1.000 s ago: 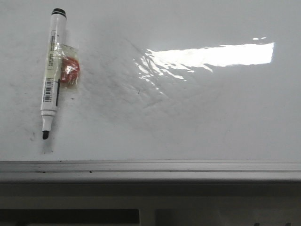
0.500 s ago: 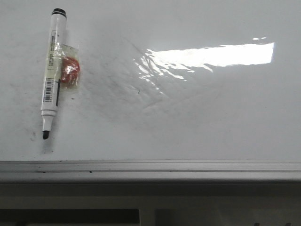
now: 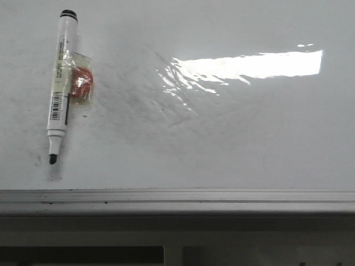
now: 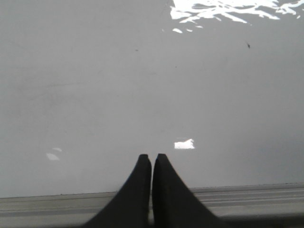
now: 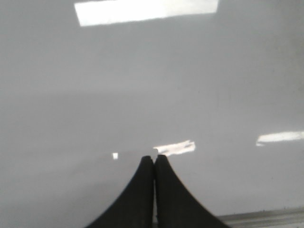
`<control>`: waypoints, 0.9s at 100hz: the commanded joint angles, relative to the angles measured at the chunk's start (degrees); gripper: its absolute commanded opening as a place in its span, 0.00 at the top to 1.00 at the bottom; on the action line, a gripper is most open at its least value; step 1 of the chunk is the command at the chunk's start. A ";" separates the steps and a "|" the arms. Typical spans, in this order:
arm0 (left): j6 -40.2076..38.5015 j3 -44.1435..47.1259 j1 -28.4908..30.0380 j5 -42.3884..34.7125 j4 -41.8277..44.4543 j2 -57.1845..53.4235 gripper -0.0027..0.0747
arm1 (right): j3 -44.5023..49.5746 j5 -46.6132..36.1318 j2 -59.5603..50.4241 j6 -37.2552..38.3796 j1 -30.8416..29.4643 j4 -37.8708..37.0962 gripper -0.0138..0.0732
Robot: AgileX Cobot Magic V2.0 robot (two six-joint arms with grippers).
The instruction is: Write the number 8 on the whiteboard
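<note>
The whiteboard fills the front view, glossy white with faint grey smudges and a bright glare patch. No number 8 shows on it. A white marker with a black end cap lies uncapped at the far left, its black tip toward the near frame edge; a small orange-red piece is taped to its side. My left gripper is shut and empty over the board near its frame. My right gripper is shut and empty over bare board. Neither gripper shows in the front view.
The grey metal frame edge runs along the near side of the board; it also shows in the left wrist view and in the right wrist view. Below it is a dark gap.
</note>
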 commanded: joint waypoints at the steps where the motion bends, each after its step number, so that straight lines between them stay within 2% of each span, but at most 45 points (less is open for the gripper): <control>1: 0.00 2.30 0.10 -4.52 -0.27 -1.55 0.99 | 0.82 -7.52 -1.32 -0.34 -0.36 0.15 0.91; 12: 0.00 2.30 0.10 -4.63 -1.70 -1.55 0.99 | 0.82 -9.41 -1.32 0.20 -0.36 0.15 0.91; 31: 0.00 2.30 0.10 -8.74 -1.75 -1.55 0.99 | 0.82 -18.02 -1.32 0.20 -0.36 0.15 0.91; 45: 0.10 2.30 0.10 -11.63 -1.39 -1.55 0.99 | 0.72 -18.16 -1.32 0.84 -0.25 0.15 0.91; 53: 0.10 2.30 0.10 -13.05 -1.75 -1.55 0.99 | -0.11 -16.17 -1.23 0.84 -0.14 0.24 0.91; 67: -0.19 2.18 0.10 -18.29 -9.07 -1.55 0.99 | -2.28 -11.84 -1.23 3.74 0.22 3.40 0.91; 76: -0.19 0.87 0.10 -18.29 -9.39 -1.55 0.99 | -3.68 -10.39 -0.80 3.74 1.43 3.39 0.91; 90: 0.29 -4.37 0.10 -11.37 -9.24 0.30 0.99 | -8.47 -4.18 3.08 3.02 3.47 3.39 0.91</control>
